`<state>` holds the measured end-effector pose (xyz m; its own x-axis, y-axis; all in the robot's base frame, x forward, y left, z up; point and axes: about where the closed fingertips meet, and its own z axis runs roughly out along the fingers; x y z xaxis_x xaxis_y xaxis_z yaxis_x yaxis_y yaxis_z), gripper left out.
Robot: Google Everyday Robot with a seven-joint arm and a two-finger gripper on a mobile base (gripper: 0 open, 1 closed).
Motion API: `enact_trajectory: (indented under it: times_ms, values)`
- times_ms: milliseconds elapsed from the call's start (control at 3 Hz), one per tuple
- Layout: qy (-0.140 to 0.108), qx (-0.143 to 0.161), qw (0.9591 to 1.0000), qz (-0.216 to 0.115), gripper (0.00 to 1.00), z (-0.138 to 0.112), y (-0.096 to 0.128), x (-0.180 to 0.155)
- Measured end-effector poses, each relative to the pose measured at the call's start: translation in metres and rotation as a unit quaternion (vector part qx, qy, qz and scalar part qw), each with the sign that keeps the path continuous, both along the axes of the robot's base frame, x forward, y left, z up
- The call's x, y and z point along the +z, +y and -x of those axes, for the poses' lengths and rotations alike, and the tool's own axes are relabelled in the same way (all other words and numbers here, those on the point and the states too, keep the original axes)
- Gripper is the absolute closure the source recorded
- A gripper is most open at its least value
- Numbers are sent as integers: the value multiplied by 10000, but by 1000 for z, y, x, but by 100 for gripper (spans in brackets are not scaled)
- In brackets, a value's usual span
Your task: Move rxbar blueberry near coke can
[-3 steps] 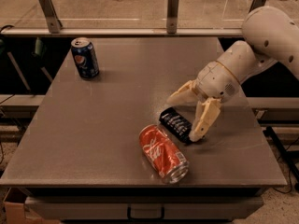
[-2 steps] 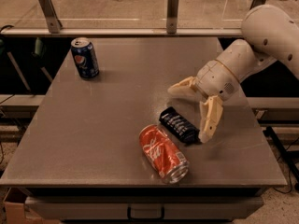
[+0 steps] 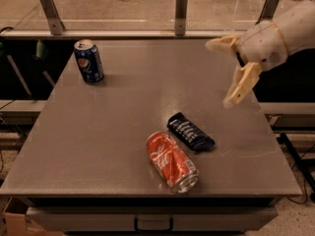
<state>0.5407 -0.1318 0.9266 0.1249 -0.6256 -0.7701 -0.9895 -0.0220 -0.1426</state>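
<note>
The rxbar blueberry, a small flat dark navy wrapper with pale lettering, lies on the table just right of and behind the coke can. The coke can, red with white script and a silver end, lies on its side near the table's front edge. The two are almost touching. My gripper is raised above the table's right side, well up and to the right of the bar. Its pale fingers are spread apart and hold nothing.
A blue Pepsi can stands upright at the table's back left. The grey table has a drawer handle at its front. A rail with metal posts runs behind the table.
My gripper has lifted away from the bar, moving up and to the right. The bar stays on the table beside the coke can.
</note>
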Motion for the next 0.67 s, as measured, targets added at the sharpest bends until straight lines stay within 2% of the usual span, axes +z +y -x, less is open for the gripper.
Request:
enact_trajectory:
  times_ms: [333,667]
  values:
    - [-1281,-528,9894,-428,0,-23,-29,88]
    - [-1500,-598,9857,-489,0,-28,-32,105]
